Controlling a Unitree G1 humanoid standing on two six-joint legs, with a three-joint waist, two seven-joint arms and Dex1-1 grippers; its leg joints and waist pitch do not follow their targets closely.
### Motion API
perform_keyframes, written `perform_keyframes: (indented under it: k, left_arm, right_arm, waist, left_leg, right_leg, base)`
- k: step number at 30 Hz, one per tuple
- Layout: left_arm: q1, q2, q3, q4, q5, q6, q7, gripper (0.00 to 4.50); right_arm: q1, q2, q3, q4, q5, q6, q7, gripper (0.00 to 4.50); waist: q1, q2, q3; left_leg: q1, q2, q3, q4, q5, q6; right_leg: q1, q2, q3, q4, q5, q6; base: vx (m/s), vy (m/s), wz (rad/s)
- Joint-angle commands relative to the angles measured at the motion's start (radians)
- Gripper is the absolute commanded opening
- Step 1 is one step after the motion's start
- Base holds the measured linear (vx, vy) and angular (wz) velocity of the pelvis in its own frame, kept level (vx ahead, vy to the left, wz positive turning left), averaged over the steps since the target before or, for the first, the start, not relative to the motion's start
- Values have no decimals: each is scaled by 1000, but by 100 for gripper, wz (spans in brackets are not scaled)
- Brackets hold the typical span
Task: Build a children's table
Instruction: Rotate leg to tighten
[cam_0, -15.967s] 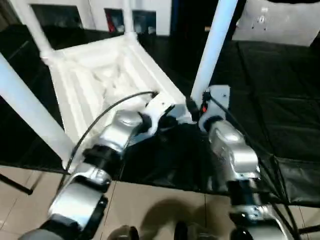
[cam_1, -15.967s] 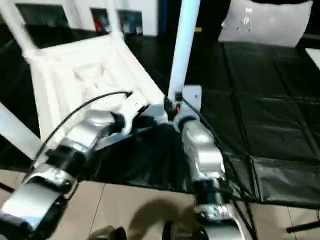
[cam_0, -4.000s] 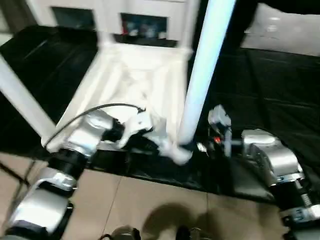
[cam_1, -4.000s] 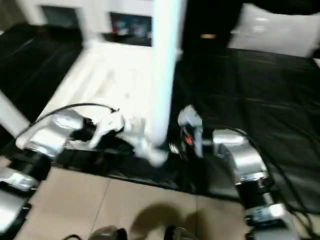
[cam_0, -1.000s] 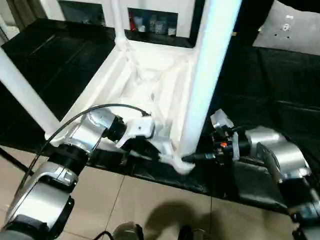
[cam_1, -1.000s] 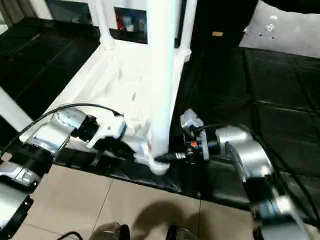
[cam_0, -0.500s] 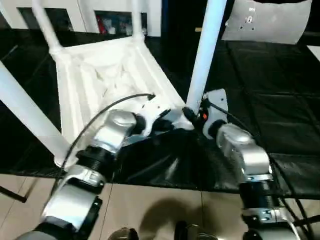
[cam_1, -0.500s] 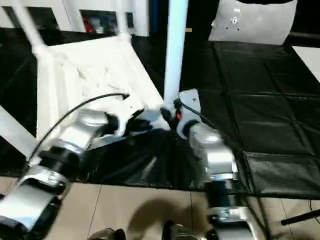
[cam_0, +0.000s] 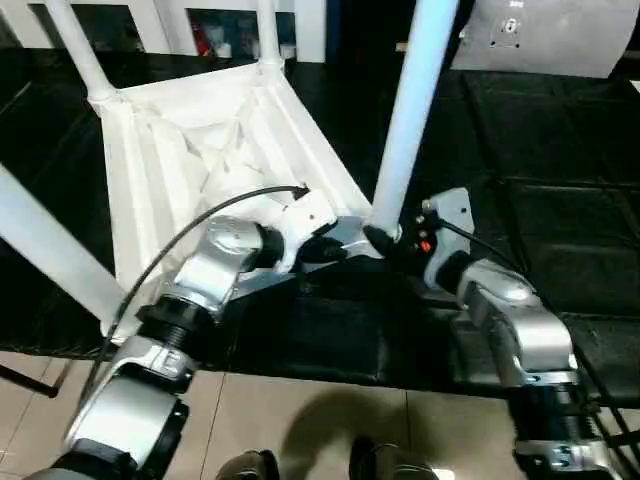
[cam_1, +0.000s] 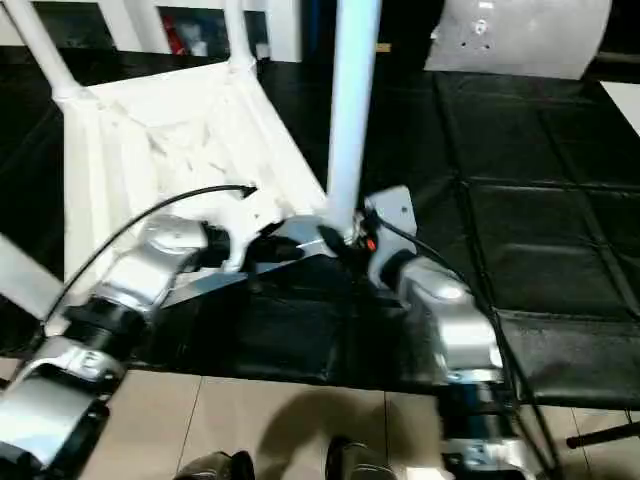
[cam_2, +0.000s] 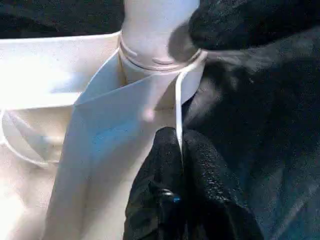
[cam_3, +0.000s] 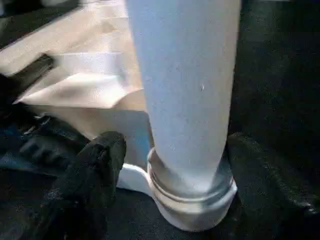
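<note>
Children's table (cam_0: 190, 140) is upside down on the black-covered desk (cam_0: 560, 200), ribbed underside up, all 4 legs standing in the corner sockets. Head cams cut every leg: the near-right leg (cam_0: 405, 120) and both far ones (cam_0: 80, 50) (cam_0: 265, 30) run out the top edge, and the near-left one (cam_0: 50, 250) runs out the left edge, so you get no leg tips. From the head, your forearms and wrist housings cover both tools where they meet at the near-right corner, so grip state is unreadable there. Wrist cams fill that in. Left wrist cam: left tool (cam_2: 180, 137) has its fingers together, clamped on the thin white rim wall of the tabletop just beside the corner socket. A black finger (cam_2: 225, 20) of the other tool sits against the leg base in the same shot. Right wrist cam: right tool (cam_3: 175, 150) has its fingers apart, straddling the leg base just above the socket collar (cam_3: 192, 202). The finger (cam_3: 95, 170) on one side shows a gap to the collar. The other finger blends into the dark desk cover, so contact there can't be judged.
</note>
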Motion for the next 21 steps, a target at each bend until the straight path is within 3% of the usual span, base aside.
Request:
perform_keyframes:
  k: [1,5,8,15,21]
  left_arm:
    - [27,39,-60,2,-5,-59,-140,0]
    - [24,79,-90,9,-10,-112,-232,0]
    - [18,111,-112,19,-16,-155,-330,0]
    - [7,165,-179,25,-36,-237,-558,0]
    - [-4,188,-245,23,-41,-291,-584,0]
  right_arm:
    - [-3,-63,42,17,51,-65,192,387]
    - [-8,-136,52,33,95,-79,323,410]
    - [-17,-200,56,50,125,-75,453,440]
    - [-64,-335,115,128,149,-109,706,448]
    - [-93,-350,158,164,127,-158,782,448]
  waist:
    - [12,-10,-68]
    - [23,-10,-71]
    - [45,-10,-74]
    - [70,-14,-80]
    - [87,-14,-83]
  left_leg:
    - [1,109,-52,-57,-57,170]
    - [9,122,-56,-59,-48,171]
    - [12,127,-52,-58,-38,168]
    - [10,123,-49,-53,-25,163]
    - [12,125,-49,-52,-13,159]
  right_leg:
    - [74,-134,103,-56,-197,-138]
    - [69,-130,101,-52,-198,-139]
    - [67,-129,103,-45,-187,-146]
    - [69,-132,101,-40,-178,-153]
    - [68,-130,100,-37,-184,-157]
  base:
    - [0,0,0]
    - [0,0,0]
    - [0,0,0]
    - [0,0,0]
    - [0,0,0]
